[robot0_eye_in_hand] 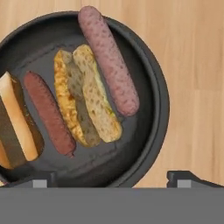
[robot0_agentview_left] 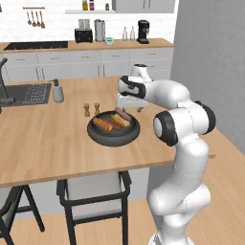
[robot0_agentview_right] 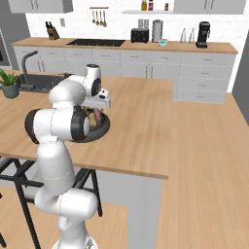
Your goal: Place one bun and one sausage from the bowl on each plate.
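From the left side, the white arm bends over the wooden table (robot0_agentview_left: 48, 139) and hangs its gripper (robot0_agentview_left: 129, 106) just above the far rim of the dark bowl (robot0_agentview_left: 113, 128), which sits near the table's front edge with buns and sausages lying inside; two small shakers (robot0_agentview_left: 91, 109) stand just behind it. From the right side, the arm's elbow covers most of the bowl (robot0_agentview_right: 100, 127), leaving a strip of rim. Looking down from the hand, the gripper's (robot0_eye_in_hand: 112, 178) fingertips stand wide apart with nothing between them, poised over the pinkish sausage (robot0_eye_in_hand: 110, 59), the split bun (robot0_eye_in_hand: 85, 97), a darker sausage (robot0_eye_in_hand: 48, 113) and a second bun (robot0_eye_in_hand: 17, 120) — probably lining up a first pick
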Controlling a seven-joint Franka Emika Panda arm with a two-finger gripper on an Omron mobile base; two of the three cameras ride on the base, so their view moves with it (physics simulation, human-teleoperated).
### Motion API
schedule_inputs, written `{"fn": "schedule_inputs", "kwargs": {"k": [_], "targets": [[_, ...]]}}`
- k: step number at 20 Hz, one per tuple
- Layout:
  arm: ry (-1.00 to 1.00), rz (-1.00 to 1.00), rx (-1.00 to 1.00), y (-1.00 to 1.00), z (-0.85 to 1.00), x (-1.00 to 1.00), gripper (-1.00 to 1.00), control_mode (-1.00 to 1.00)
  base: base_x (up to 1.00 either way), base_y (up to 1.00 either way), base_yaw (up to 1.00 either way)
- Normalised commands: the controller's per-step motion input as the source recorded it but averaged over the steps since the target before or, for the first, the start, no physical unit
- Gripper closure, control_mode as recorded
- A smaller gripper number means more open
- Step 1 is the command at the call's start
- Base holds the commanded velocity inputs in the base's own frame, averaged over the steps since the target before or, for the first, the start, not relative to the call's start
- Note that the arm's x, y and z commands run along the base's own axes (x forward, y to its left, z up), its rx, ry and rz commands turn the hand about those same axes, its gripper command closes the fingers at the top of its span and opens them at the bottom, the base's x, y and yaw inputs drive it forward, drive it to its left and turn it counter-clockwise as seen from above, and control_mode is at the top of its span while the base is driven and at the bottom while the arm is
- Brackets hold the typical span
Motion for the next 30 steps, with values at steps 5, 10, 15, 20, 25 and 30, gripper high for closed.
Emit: {"fn": "schedule_inputs", "kwargs": {"k": [5,10,15,20,25,30], "targets": [[0.04,0.01,0.0,0.08,-0.32,0.77,-1.0,-1.0,0.0,0.0,0.0],[0.03,0.01,0.0,0.0,-0.24,0.64,-1.0,-1.0,0.0,0.0,0.0],[0.06,0.03,0.0,0.06,-0.37,0.3,-1.0,-1.0,0.0,0.0,0.0],[0.06,0.02,0.0,0.17,-0.29,0.05,-1.0,-1.0,0.0,0.0,0.0],[0.02,0.01,0.0,0.11,-0.17,0.02,1.0,-1.0,0.0,0.0,0.0],[0.0,0.0,0.0,0.0,0.0,0.0,1.0,-1.0,0.0,0.0,0.0]]}}
